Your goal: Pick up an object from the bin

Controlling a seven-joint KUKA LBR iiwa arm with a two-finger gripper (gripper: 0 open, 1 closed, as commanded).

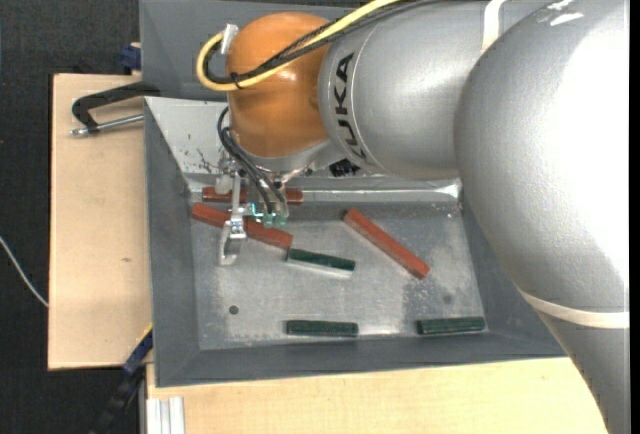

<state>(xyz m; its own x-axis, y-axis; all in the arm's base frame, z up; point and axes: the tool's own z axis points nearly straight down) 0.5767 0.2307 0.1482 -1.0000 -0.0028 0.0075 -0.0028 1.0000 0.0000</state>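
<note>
The gripper [243,222] stands over a red stick [208,215] at the far left of the bin [250,307]. Its state, apart or together, cannot be told. The stick is judged light, stiff and thin: grasp across its width at mid-length.

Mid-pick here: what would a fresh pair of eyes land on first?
The big silver arm with its orange wrist cover, its claw down among a cluster of red sticks at the left of the bin. Then one red stick lying diagonally mid-bin, and three dark green sticks nearer the bottom edge.
</note>
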